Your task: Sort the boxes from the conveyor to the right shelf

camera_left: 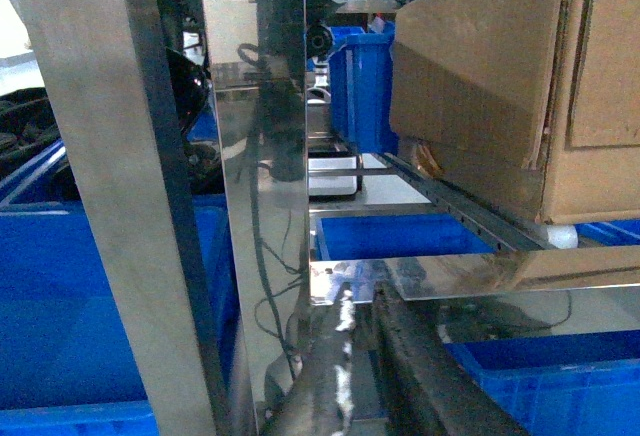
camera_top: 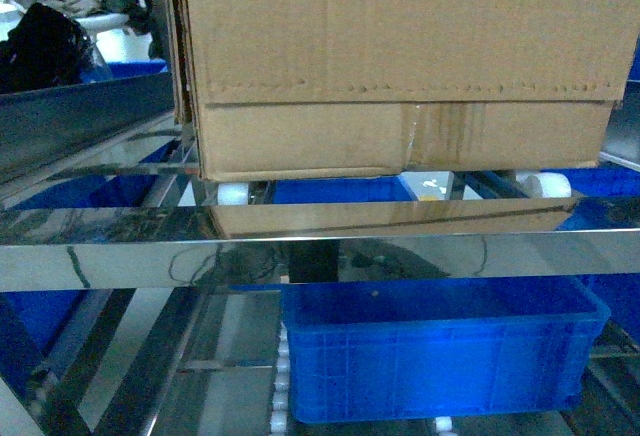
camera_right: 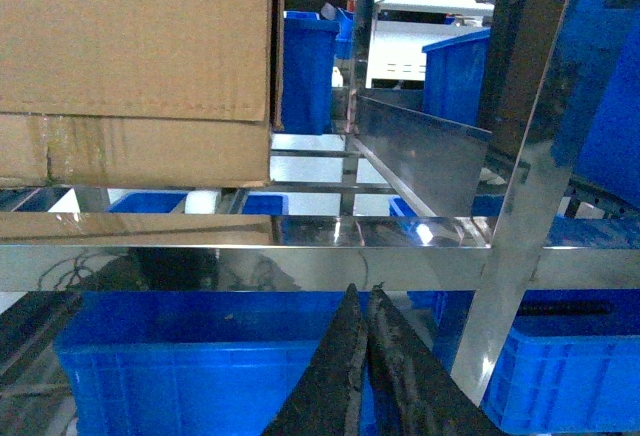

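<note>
Place: a warehouse or sorting floor, by every sign on show.
Racking: a tiered rack of shiny reflective steel rails (camera_top: 320, 256) with small white rollers (camera_top: 232, 194) fills the head view.
Goods: a large brown corrugated cardboard box (camera_top: 400, 66) sits on the rollers at 12 o'clock.
Storage: a blue plastic crate (camera_top: 440, 356) waits at 5 o'clock, more blue crates (camera_right: 310, 66) stacked behind.
</note>
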{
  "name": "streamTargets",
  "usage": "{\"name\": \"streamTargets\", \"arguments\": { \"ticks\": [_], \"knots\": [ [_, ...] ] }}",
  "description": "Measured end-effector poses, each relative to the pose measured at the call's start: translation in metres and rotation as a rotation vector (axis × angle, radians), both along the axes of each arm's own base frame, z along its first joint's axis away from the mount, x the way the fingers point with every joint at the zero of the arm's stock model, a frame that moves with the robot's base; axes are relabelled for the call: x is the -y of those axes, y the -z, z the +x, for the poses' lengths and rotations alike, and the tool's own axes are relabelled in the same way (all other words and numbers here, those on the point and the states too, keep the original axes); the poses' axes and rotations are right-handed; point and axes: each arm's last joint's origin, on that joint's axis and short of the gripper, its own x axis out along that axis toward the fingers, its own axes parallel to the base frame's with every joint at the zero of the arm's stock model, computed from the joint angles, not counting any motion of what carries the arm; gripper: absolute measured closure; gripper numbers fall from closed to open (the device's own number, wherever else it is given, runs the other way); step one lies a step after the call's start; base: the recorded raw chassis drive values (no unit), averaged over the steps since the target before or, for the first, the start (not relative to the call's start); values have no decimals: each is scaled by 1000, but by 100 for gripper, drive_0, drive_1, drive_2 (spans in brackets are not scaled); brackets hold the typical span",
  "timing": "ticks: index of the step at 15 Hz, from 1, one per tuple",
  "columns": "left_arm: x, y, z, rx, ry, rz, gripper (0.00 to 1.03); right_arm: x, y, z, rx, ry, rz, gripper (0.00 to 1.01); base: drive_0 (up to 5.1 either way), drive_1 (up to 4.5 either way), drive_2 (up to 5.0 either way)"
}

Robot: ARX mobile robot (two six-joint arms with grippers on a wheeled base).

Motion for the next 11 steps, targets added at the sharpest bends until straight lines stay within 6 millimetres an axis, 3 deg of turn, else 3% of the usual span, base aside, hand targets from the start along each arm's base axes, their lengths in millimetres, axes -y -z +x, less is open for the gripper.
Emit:
{"name": "streamTargets", "arguments": {
  "ticks": [8, 11],
  "knots": [
    [0, 0, 0, 0, 0, 0, 4, 0, 0, 0, 0, 0, 0, 6, 0, 0, 0],
    [0, 0, 0, 0, 0, 0, 5, 0, 0, 0, 0, 0, 1, 3, 0, 0, 0]
  ]
}}
